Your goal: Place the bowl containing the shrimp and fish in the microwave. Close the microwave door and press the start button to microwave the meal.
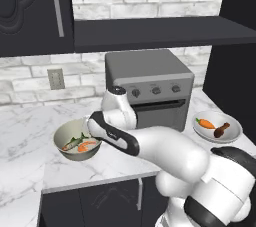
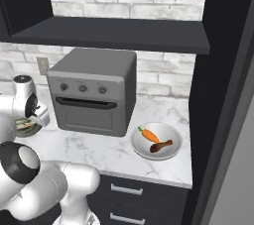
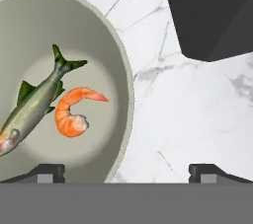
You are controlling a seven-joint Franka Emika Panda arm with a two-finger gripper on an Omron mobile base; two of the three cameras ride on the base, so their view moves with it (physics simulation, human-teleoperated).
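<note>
Pincer [image 3: 126,172] wide over bowl [image 3: 126,94] rim | shrimp [image 3: 74,112], fish [image 3: 34,102] inside

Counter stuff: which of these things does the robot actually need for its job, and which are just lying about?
Needed:
- bowl
- fish in the bowl
- shrimp beside the fish
- claw, open, straddling the bowl's rim
- countertop oven with knobs

Just lying about:
- white dish holding a carrot and a drumstick
- wall socket

Glossy white rounded arm segments with dark grey joint bands and small dark finger tips [image 3: 49,172]
</note>
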